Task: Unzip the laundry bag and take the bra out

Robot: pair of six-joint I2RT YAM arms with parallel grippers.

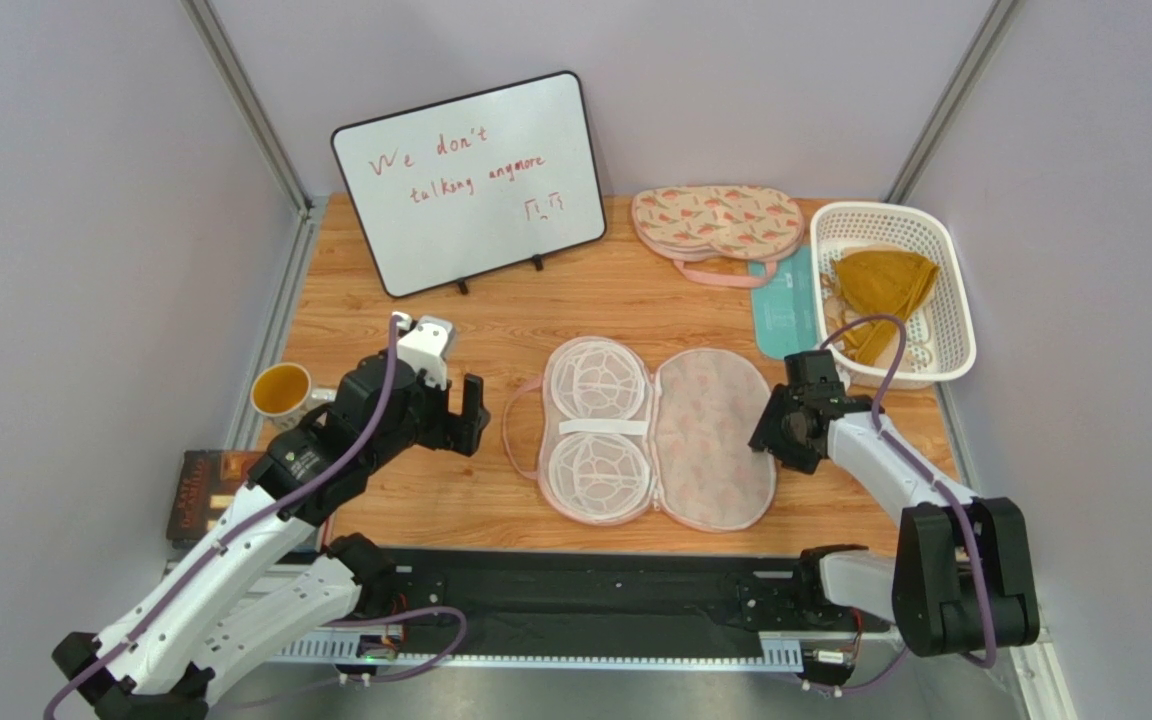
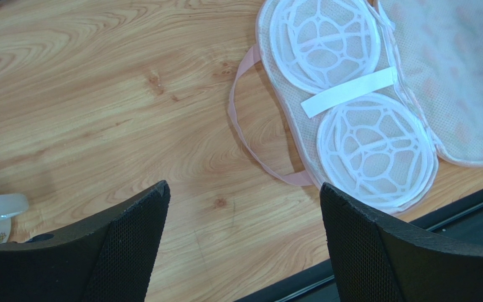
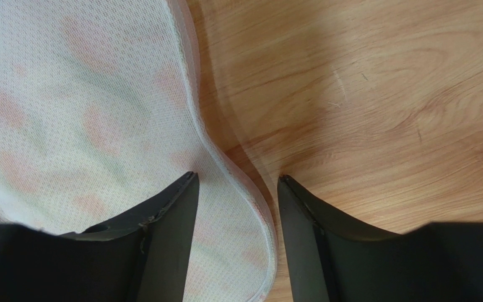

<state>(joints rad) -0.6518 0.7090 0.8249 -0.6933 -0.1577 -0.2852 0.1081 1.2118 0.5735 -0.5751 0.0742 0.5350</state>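
Progress: laundry bag (image 1: pixel 657 432) lies unzipped and splayed flat at mid-worktop (image 1: pixel 447 315), both halves lining-side up. No garment shows in either half. Bra (image 1: pixel 880 285), mustard-brown, sits heaped in the white basket (image 1: pixel 883 212) at far right, well apart from the bag. Judgement: both steps look done, with little or nothing left.

Bag appearance: peanut outline, pink trim round the edge. Left half carries two white plastic cup cages (image 2: pixel 376 148), with a white band (image 2: pixel 349 92) across the waist between them. Pink loop strap (image 2: pixel 244 132) trails off its left side onto the wood. Right half is pale mesh, the orange-red and green print showing faintly through.

Left tool (image 2: pixel 243 187): fingers spread wide, nothing between them, hovering over bare wood near the loop strap.

Right tool (image 3: pixel 236 177): part-closed, straddling the outer rim of the right half. The trim lies in the gap between the fingers and is not visibly pinched.

Second pouch (image 1: pixel 717 222), closed, lies at the back beside the basket.
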